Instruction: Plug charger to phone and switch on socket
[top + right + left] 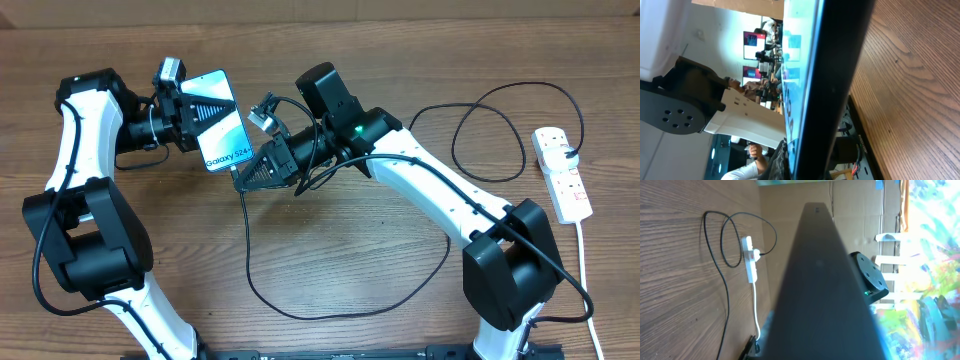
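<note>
My left gripper [192, 112] is shut on the phone [222, 125] and holds it tilted above the table, its blue-and-white "Galaxy S24" screen facing up. In the left wrist view the phone's dark edge [825, 290] hides the fingers. My right gripper [243, 178] is at the phone's lower edge, shut on the plug end of the charger, whose thin black cable [246, 270] hangs down from it and loops across the table. The plug tip is hidden. In the right wrist view the phone [837, 75] shows edge-on, very close. The socket [562, 172] lies at the far right.
The socket's thick white cord [585, 270] runs toward the front edge on the right. A second loop of black cable [490, 140] lies by the socket, also in the left wrist view [726, 255] with the socket [750, 262]. Cardboard wall stands behind the table.
</note>
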Tool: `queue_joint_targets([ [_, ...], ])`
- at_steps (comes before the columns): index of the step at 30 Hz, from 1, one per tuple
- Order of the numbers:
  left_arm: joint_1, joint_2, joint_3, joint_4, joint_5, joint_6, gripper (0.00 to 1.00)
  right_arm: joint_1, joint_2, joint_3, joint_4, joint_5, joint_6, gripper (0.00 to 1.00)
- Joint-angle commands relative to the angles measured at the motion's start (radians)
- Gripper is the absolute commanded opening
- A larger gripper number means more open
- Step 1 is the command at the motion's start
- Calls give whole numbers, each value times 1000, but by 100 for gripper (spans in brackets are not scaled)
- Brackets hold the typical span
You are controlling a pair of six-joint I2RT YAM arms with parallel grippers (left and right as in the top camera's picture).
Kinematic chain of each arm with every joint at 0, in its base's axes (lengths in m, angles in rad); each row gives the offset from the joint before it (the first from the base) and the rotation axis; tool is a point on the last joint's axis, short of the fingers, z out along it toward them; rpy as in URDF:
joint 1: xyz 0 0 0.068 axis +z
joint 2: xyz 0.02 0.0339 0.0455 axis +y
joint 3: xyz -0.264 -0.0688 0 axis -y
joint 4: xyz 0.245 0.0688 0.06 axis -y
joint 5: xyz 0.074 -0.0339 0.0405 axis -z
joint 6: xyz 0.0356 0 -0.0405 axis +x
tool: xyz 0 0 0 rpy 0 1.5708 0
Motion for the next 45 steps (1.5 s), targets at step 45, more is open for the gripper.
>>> queue_joint_targets([
  [45, 0, -16, 13, -5, 28, -7, 4, -37, 3, -4, 55, 22, 137, 4],
])
